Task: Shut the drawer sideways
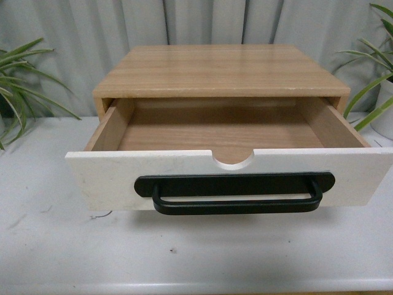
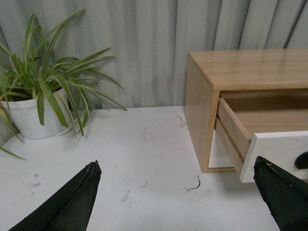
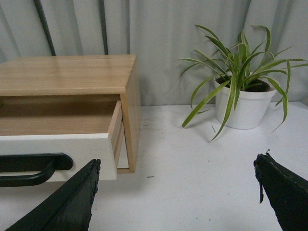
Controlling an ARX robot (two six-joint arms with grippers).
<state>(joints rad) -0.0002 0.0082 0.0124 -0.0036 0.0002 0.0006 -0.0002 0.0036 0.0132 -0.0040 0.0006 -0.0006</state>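
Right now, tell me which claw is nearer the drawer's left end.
Left. The left claw hangs open just off the drawer's left end, one fingertip by its white front panel. The right claw hangs open off the opposite, right end.

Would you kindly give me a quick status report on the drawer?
Left gripper open, right gripper open, both empty. Drawer pulled out, untouched. Nothing visible blocking it.

White-fronted drawer (image 1: 184,178) with black handle (image 1: 236,195), light wood cabinet (image 1: 218,70), green-striped plants (image 2: 45,91).
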